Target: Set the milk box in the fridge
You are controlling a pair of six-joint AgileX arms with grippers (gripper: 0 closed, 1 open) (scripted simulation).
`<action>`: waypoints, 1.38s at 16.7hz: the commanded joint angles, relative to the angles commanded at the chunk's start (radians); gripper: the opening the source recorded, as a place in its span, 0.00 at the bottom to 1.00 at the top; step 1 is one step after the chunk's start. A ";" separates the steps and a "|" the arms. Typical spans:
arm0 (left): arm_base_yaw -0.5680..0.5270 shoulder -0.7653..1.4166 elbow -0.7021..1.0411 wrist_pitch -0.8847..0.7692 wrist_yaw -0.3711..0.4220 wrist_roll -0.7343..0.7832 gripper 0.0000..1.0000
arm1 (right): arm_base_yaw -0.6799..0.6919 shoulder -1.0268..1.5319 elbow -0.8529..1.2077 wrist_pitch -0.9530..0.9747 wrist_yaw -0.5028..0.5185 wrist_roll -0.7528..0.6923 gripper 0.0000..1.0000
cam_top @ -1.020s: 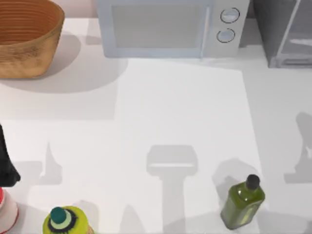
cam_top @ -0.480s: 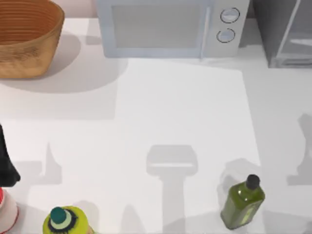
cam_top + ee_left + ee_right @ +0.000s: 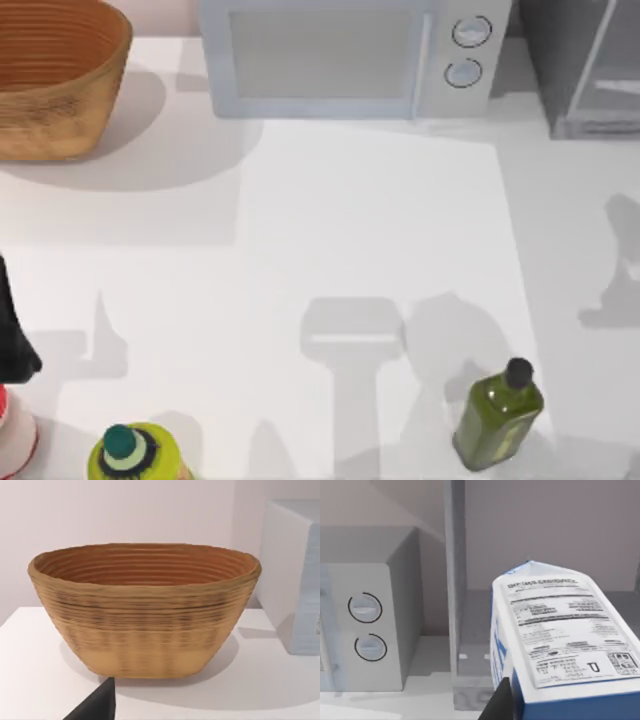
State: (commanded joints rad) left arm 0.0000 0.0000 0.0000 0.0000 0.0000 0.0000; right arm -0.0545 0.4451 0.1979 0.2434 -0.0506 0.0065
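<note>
The milk box (image 3: 560, 640) fills the near part of the right wrist view, blue at its lower edge and white with a printed label on its slanted face. My right gripper (image 3: 555, 714) is shut on it, with one dark finger (image 3: 498, 706) against its side. Straight ahead stands the fridge (image 3: 455, 580), and its dark grey inside shows past the lighter frame. From above, the fridge (image 3: 585, 70) sits at the back right corner of the table. My left arm (image 3: 12, 330) stays at the table's left edge.
A pale microwave (image 3: 340, 55) with two round knobs stands at the back middle, next to the fridge. A woven basket (image 3: 50, 80) is at the back left. A green bottle (image 3: 497, 412) stands at the front right, and a yellow-green bottle (image 3: 135, 455) and a red-and-white container (image 3: 12, 435) at the front left.
The arm shadows on the right side of the table have shifted toward the back and spread beside the green bottle. Nothing on the table has moved.
</note>
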 joint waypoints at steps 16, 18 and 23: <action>0.000 0.000 0.000 0.000 0.000 0.000 1.00 | -0.183 1.411 0.636 0.782 -0.167 0.009 0.00; 0.000 0.000 0.000 0.000 0.000 0.000 1.00 | -0.199 1.533 0.690 0.848 -0.182 0.009 0.00; 0.000 0.000 0.000 0.000 0.000 0.000 1.00 | -0.223 1.715 0.772 0.949 -0.203 0.009 0.00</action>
State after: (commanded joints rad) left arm 0.0000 0.0000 0.0000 0.0000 0.0000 0.0000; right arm -0.2771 2.1601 0.9697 1.1921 -0.2539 0.0158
